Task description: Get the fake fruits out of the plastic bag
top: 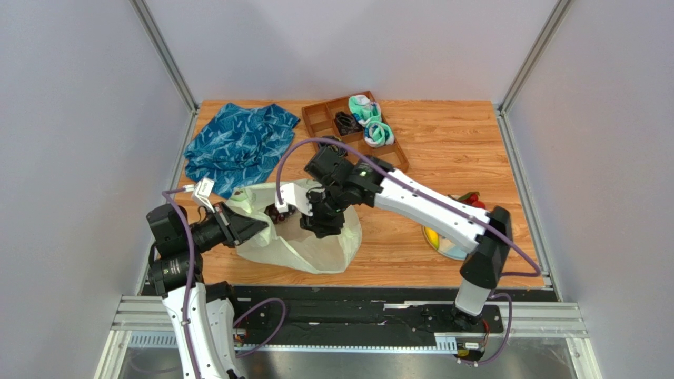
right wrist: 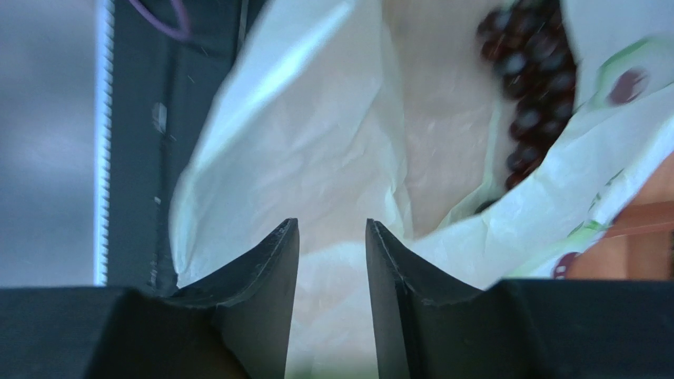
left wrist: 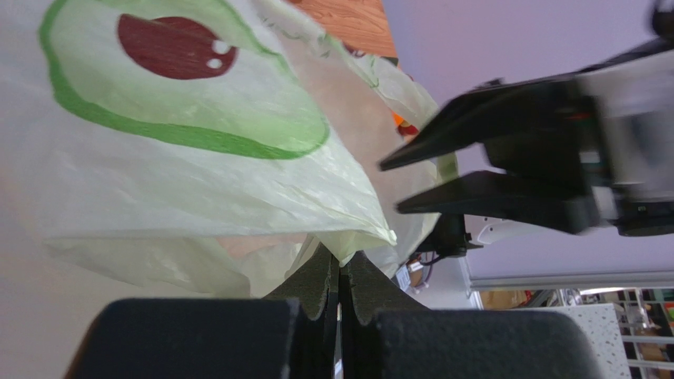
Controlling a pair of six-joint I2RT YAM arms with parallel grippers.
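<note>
Pinching the rim of the large crinkly pale translucent plastic bag (left wrist: 198,181), the left gripper (left wrist: 340,264) has its jaws fully closed on a fold of film, raised so that the mouth gapes toward the other arm. The right gripper (right wrist: 332,225) hangs in that mouth. Its jaws are narrowed to a slim gap with pale film showing in it and no fruit between them. The dark purple plastic grape bunch (right wrist: 526,95) lies inside the bag, ahead of the right fingertips and off to their right in the wrist view, apart from them. The hold on the rim seems meant to give clear access. The right tool probably needs to shift toward the bunch before it closes.
</note>
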